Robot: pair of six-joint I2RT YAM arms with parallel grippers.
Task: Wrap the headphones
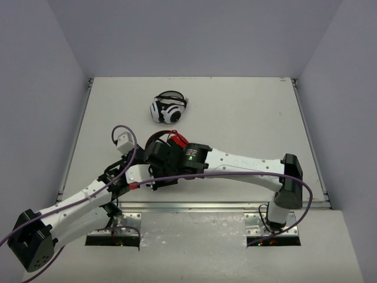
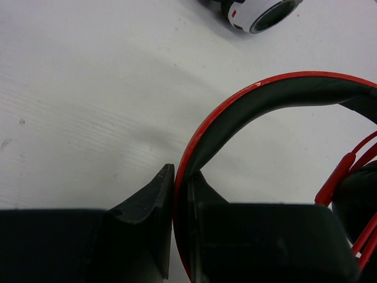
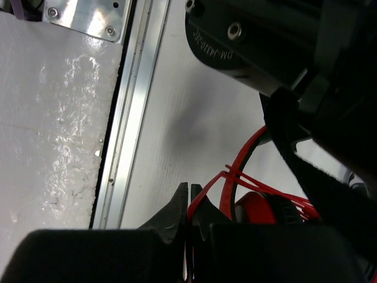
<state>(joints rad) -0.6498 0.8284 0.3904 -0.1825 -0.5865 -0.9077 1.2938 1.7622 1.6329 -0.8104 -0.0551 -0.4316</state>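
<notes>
The red headphones (image 1: 174,140) are held above the tabletop (image 1: 247,118) left of centre, towards its near edge, and are largely covered by both wrists. The headband (image 2: 235,103) is clamped edge-on between the jaws of the left gripper (image 2: 181,177). From there the band is seen arching up and to the right, its open side turned to the lower right, where a black ear pad (image 2: 359,197) shows. The thin red cord (image 3: 232,177) is pinched at the jaw tips of the right gripper (image 3: 189,191), with strands running to a red ear cup (image 3: 265,209). Farther back, well apart, the white-and-black headphones (image 1: 168,109) are seen.
</notes>
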